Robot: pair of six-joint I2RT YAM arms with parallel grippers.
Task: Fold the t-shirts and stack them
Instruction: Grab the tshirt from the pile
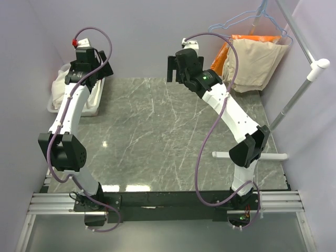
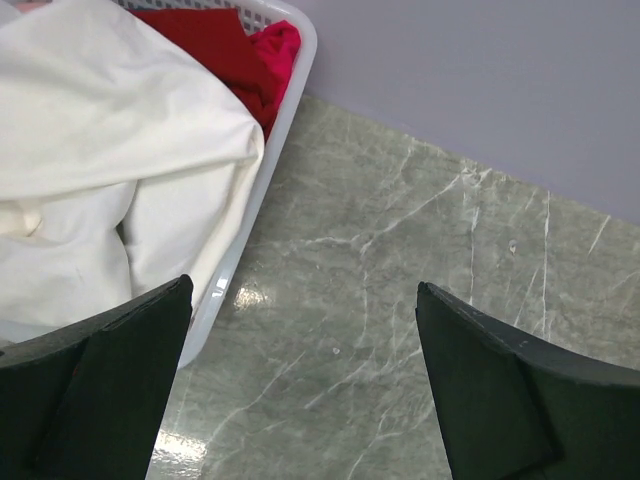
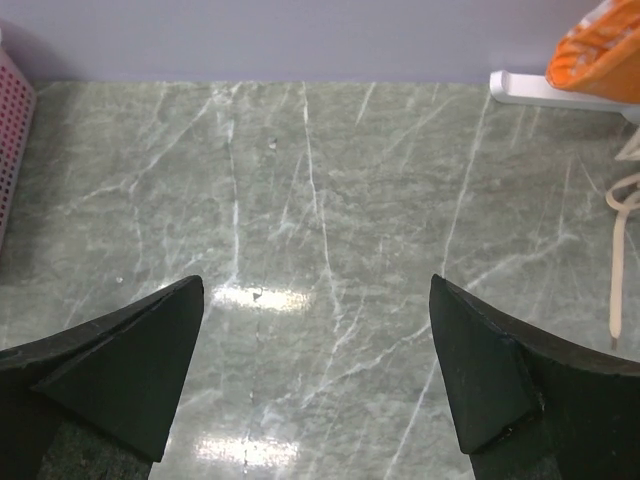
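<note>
- Zero t-shirts are folded or stacked as far as the views show. None lies on the grey-green marble-patterned tabletop [image 1: 157,131], so by my reading the whole task lies ahead.
- All the shirts in view sit bundled in the white slotted plastic basket [image 2: 298,70] at the table's far left corner. A crumpled white cotton tee [image 2: 120,130] lies on top and takes most of the room. A dark red tee [image 2: 215,45] and a pinkish-red tee [image 2: 282,42] are tucked behind it against the far rim. Any print on the white one is hidden in its folds.
- The left gripper [image 2: 302,300] hovers over the basket's right edge, jaws spread wide, nothing between them.
- The right gripper [image 3: 315,290] hangs above bare marble toward the far middle, likewise gaping wide and holding nothing.
- What remains, as I judge it, is to draw out each tee in turn, spread it flat, fold it, then pile them. The white one looks easiest to reach first.
- The surface is glossy and stone-like, with pale veins throughout and bright glare from lights overhead.
- Plain lavender walls [image 1: 142,37] close the table in on three sides.
- At the far right stands a white-and-grey metal garment rack [image 1: 296,97] with a pale blue wire hanger [image 1: 226,24]. By it are a plain beige cloth [image 1: 254,63] and a bright orange cloth [image 1: 252,38], neither part of the job.
</note>
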